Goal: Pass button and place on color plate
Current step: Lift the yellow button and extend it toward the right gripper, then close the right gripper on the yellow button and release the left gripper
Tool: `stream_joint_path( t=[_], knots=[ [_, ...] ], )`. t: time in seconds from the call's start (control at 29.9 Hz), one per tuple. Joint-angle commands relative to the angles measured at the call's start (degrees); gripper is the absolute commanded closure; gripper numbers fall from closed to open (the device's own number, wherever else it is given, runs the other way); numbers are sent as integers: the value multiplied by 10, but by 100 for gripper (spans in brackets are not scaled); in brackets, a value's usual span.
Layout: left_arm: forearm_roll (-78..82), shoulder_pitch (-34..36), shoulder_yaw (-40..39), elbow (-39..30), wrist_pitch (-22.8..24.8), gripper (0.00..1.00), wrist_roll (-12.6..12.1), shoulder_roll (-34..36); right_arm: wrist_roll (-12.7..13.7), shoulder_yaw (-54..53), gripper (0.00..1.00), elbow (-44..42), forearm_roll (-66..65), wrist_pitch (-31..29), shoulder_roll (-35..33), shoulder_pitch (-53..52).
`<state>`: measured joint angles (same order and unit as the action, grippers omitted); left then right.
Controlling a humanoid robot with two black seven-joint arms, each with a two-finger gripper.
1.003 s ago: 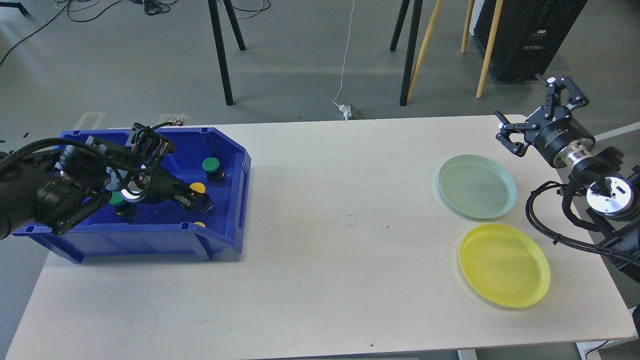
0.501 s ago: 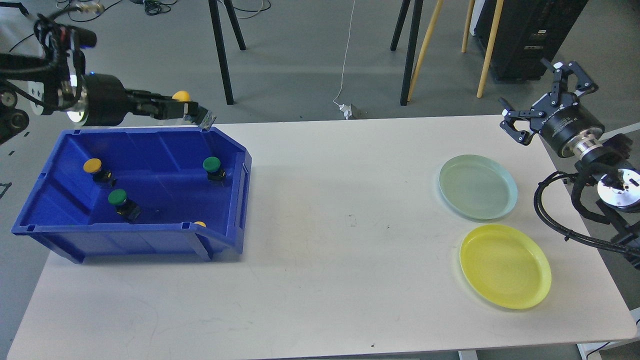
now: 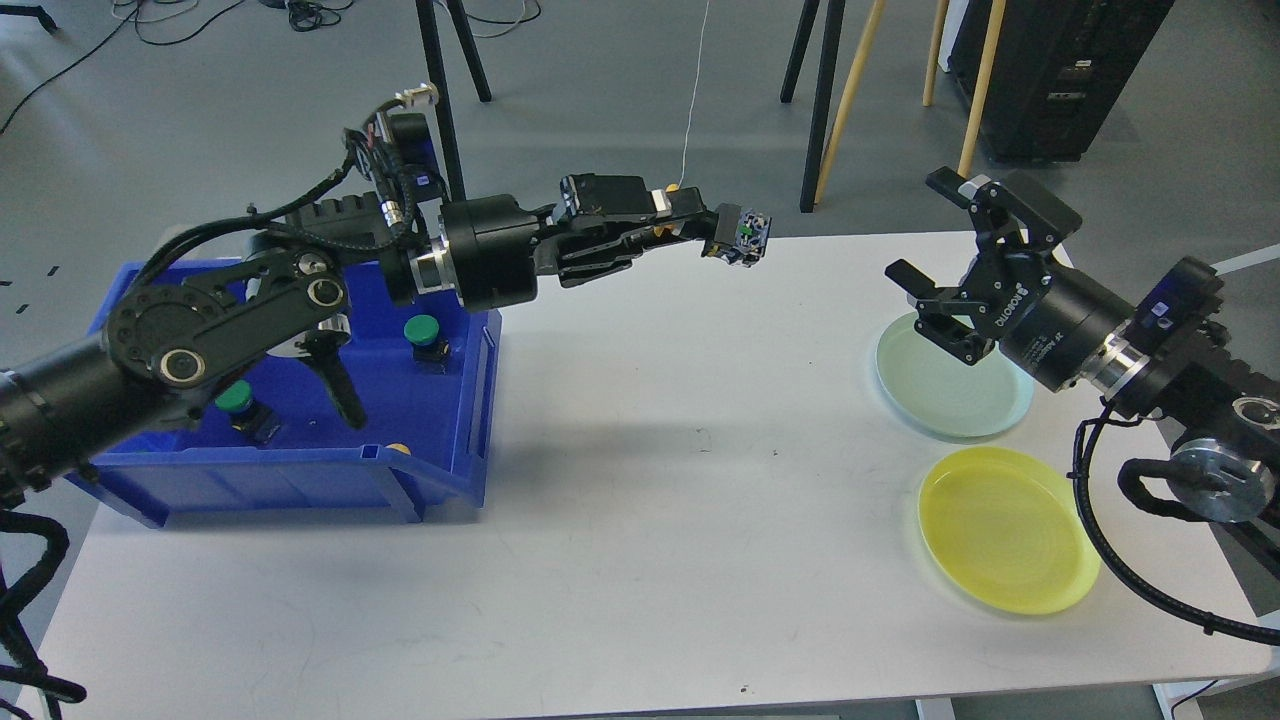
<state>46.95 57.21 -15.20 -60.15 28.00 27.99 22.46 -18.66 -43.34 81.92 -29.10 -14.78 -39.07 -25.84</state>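
my left gripper [image 3: 722, 235] is extended out over the far part of the white table [image 3: 640, 560], its fingers closed on a button [image 3: 742, 236]. the button sits at the very tip of the gripper, its dark body with small coloured contacts turned toward the right; a sliver of yellow shows just behind the fingertips. the button is held clear of the table surface.

behind and below my left arm sits the blue bin [image 3: 440, 475]. inside it, a green button [image 3: 423, 331] stands directly under my left forearm, and a second green button [image 3: 236, 400] lies further back toward my left elbow, partly hidden by the arm links. a small yellow cap [image 3: 399, 449] shows at the bin's near wall.

my right gripper [image 3: 950, 285] is well apart from the left gripper, facing it across the open middle of the table. its two fingers are spread wide and hold nothing. the light green plate [image 3: 950, 400] lies directly below and just behind the right gripper, which overlaps the plate's far rim in this view. the yellow plate [image 3: 1005, 530] lies nearer to me than the right gripper, just beside the green plate and not touching it. both plates carry nothing.
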Motion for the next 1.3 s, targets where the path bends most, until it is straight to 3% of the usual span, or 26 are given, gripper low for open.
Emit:
stream_joint_path(
  t=[0.0,0.2,0.64,0.77,1.0,1.27],
  knots=[
    [-13,-12,0,27,0,96,0,-29,-15,14,0,1,-8,11,33,-3],
    [-31,-14,0,30,0,96,0,-34,-25,20,0,-11,-31,12,80,-14],
    [-41,-18,-11,44,0,95,0,-35,-28,70,4,-26,-32,12,95,-71],
    [-41,-23,-11,44,0,95,0,-35,-28,70,14,-27,-32,13,102,-71],
    [-41,-23,-11,44,0,95,0,-35,-28,70,19,-40,-32,13,128,-78],
    [-45,-23,-11,54,0,95,0,-35,-28,70,49,-42,-32,6,127,-84]
  ],
)
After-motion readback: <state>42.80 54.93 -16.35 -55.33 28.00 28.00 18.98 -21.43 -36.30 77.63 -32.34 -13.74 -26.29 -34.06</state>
